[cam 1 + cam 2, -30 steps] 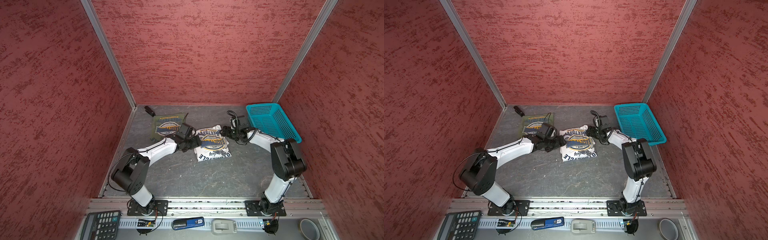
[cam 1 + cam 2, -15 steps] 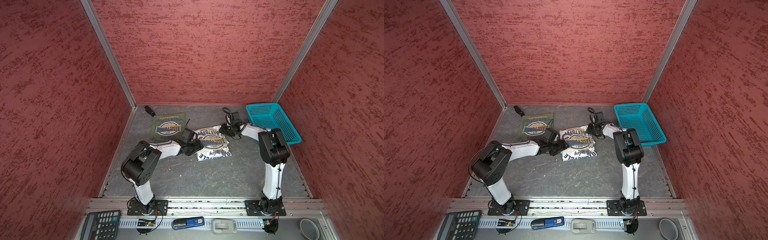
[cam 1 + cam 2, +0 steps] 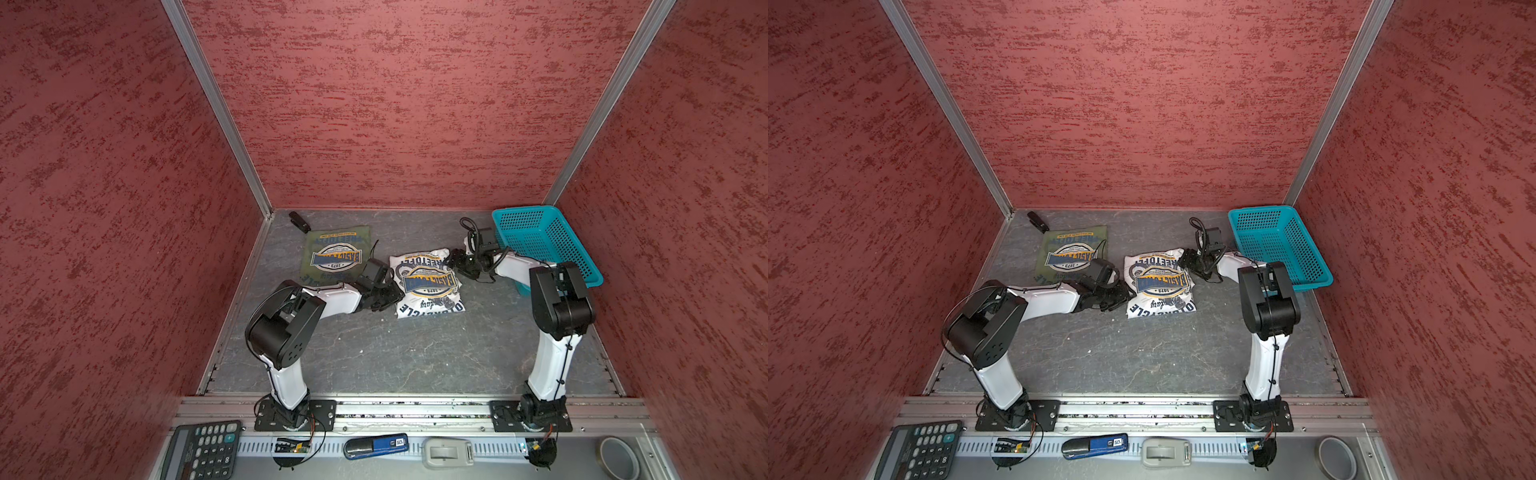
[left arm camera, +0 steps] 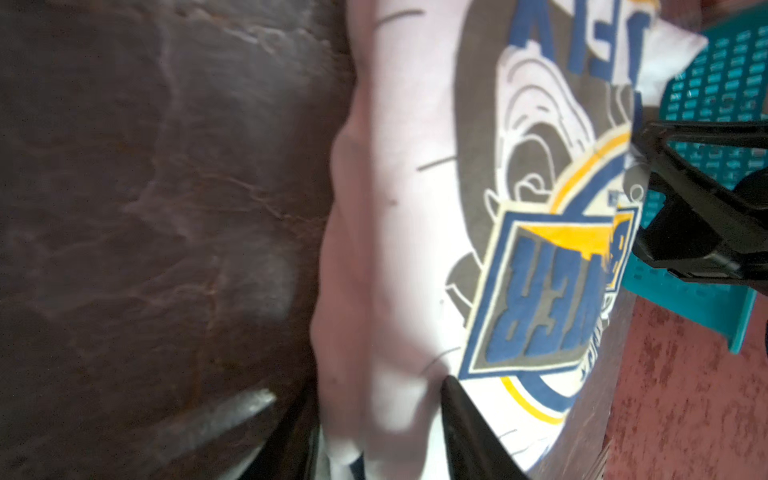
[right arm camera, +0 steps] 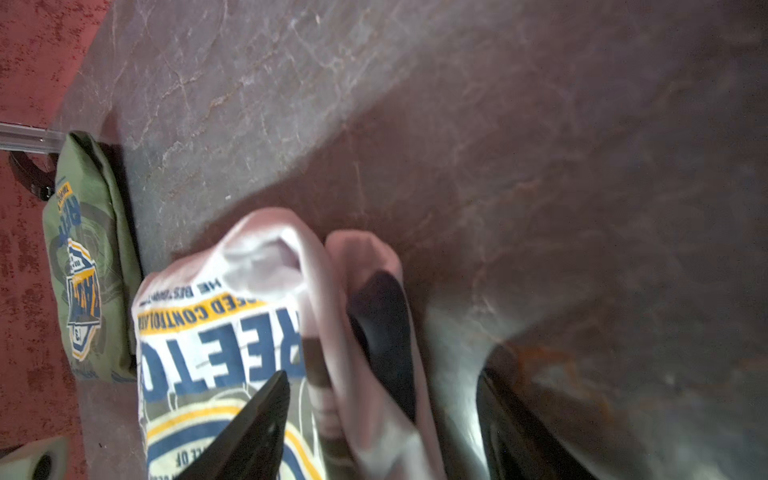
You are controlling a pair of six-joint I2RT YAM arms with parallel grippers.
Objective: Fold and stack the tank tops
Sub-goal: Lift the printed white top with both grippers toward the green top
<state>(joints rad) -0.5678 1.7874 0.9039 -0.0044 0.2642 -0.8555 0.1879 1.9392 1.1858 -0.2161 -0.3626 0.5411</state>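
Observation:
The olive green tank top [image 3: 336, 259] [image 3: 1071, 257] lies folded flat at the back left, touched by nothing. To its right lies the white tank top [image 3: 428, 286] [image 3: 1160, 284], folded with its badge print up. My left gripper [image 3: 388, 293] [image 4: 374, 395] is half open around the bunched left edge of the white one [image 4: 386, 249]. My right gripper [image 3: 455, 264] [image 5: 382, 374] is open at its far right corner; loose white cloth [image 5: 316, 291] lies between the fingers, with bare floor showing beside one of them.
A turquoise mesh basket [image 3: 544, 245] [image 3: 1279, 245] stands at the back right, just behind my right arm. A small black object [image 3: 300, 221] lies in the back left corner. A calculator [image 3: 199, 451] and other small items sit outside the front rail.
Both arms have drawn their elbows up and in. My left gripper slid down the white top's left edge and narrowed around it. My right gripper stayed at the far right corner.

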